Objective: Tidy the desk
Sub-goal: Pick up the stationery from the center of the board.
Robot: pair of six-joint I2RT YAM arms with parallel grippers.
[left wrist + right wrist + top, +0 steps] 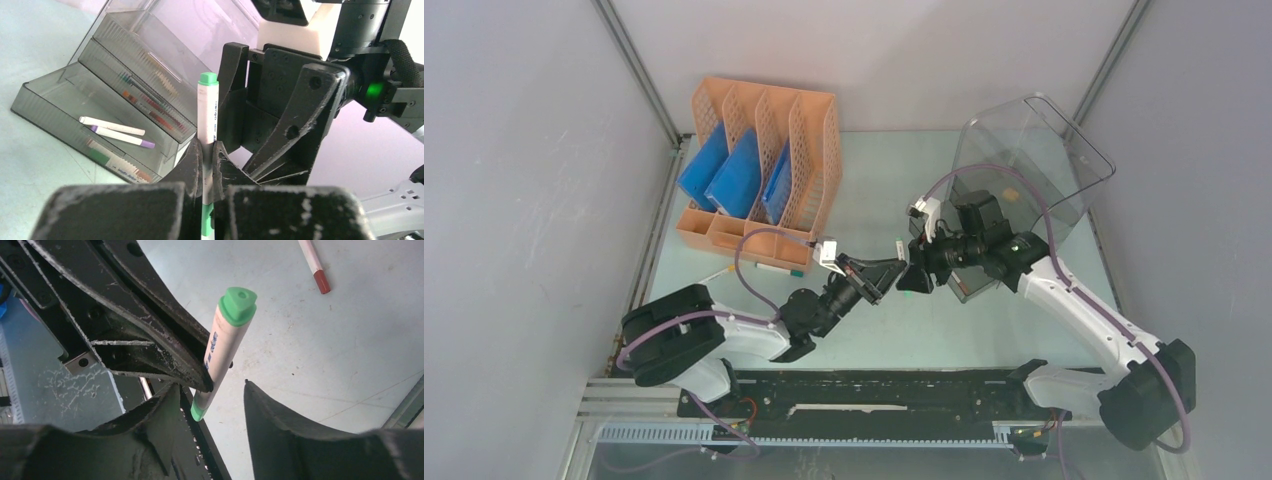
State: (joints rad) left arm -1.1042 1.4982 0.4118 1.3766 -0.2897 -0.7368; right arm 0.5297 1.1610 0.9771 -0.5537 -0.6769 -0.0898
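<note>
I am holding a green-capped marker (207, 115) upright in my left gripper (206, 160). Its jaws are pinched tight on the lower barrel so that the capped end is sticking up free for the other side to take. My right gripper (210, 386) is facing it nose to nose above the desk (984, 330), which is lying flat and pale green beneath both arms. The right jaws are standing apart on either side of the marker, one finger near the barrel and the other clear of it, so I am not gripping with that side yet. I judge this to be a handover: the drawer box (125, 100) is sitting on the right of the desk, probably easier for my right arm to reach, and its lowest drawer (55, 102) is pulled out with two pens (112, 131) lying in it, likely the marker's home. The orange file rack (764, 160) is standing at the far left, and a red-tipped pen (314, 265) is lying loose on the desk, waiting for sorting.
</note>
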